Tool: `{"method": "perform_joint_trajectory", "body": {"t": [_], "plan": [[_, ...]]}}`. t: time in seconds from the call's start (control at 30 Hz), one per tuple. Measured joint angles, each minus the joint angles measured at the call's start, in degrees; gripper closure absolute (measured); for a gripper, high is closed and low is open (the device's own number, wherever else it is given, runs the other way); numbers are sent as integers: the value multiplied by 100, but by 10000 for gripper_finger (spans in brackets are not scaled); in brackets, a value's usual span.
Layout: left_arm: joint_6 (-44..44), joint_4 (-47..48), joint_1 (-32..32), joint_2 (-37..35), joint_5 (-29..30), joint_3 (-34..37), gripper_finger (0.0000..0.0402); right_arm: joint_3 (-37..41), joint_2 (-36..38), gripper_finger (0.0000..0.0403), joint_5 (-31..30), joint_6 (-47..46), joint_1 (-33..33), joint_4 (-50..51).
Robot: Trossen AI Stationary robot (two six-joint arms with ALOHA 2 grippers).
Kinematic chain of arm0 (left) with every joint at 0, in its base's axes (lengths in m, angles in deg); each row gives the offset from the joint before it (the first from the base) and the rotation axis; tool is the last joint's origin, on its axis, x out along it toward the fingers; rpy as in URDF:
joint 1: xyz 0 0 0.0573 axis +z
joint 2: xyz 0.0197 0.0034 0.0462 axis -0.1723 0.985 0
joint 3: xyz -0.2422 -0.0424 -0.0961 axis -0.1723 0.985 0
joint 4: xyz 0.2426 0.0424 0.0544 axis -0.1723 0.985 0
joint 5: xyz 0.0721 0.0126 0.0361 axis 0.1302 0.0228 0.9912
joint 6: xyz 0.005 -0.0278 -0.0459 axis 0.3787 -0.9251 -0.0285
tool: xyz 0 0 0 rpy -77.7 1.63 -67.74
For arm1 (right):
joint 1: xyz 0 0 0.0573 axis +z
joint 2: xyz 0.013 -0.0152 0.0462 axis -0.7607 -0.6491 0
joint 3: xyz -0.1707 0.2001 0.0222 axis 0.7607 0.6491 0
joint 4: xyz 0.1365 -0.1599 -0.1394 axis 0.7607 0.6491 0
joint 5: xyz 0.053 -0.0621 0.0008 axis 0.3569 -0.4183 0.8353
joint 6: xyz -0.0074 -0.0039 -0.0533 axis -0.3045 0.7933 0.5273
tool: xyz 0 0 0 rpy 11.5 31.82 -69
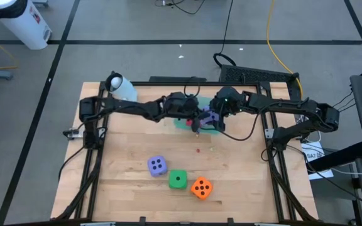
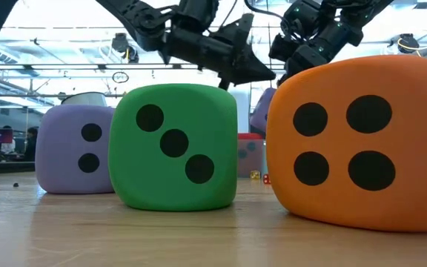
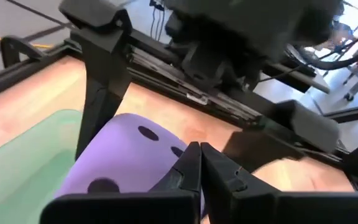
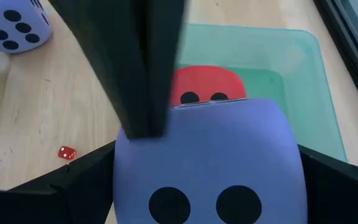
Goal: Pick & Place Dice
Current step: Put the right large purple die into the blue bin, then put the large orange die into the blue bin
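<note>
Wooden surface [image 1: 131, 201] carries everything; the two arms reach in from opposite sides and meet over its far middle.

Green tray [image 4: 303, 81], translucent, sits on the surface at the far middle, under both hands. A red die [image 4: 205, 87] lies inside it, two pips showing toward the right wrist camera.

Right hand [image 4: 207, 186]: fingers stand wide, one on each side of a purple die [image 4: 210, 162], clamped on it. The die is held above the near edge of the tray, just in front of the red die, its two-pip face toward the wrist camera. In the high view this die [image 1: 211, 117] shows between the two hands.

Left hand [image 3: 201, 168]: fingers together, tips touching, nothing between them. It hangs right beside the held purple die [image 3: 129, 155], pointing mostly sideways; whether the tips touch the die cannot be told.

Three dice rest on the near half of the surface, well apart from the tray: a second purple die [image 1: 158, 166], a green die [image 1: 178, 179] showing three pips in the low view, and an orange die [image 1: 200, 188] showing four. Green lies between the other two, close to both.

A tiny red die [image 4: 66, 152] lies on bare wood near the tray.
</note>
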Motion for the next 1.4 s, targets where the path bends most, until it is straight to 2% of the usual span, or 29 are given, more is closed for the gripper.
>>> {"method": "perform_joint_trajectory", "body": {"t": [0.4,0.57,0.73,0.83,1.03,1.23,1.4], "plan": [[-498,4,269,574,-562,-202,396,-40,-6,7,-47,-614,-96,266],[-550,67,294,619,-468,-180,397,-67,10,4,18,-613,-197,327],[-376,106,291,604,-467,-186,398,-66,11,4,4,-500,-199,245],[61,139,280,481,-639,-184,397,-66,12,4,-20,-443,-199,288],[780,774,203,-564,-712,40,400,-63,448,7,-20,-483,-195,521],[1097,2087,-6,-2485,-130,773,400,59,1265,8,-17,-876,154,498],[1094,3562,-579,-3651,563,1115,400,706,1887,10,-13,-1281,733,-420]]}}
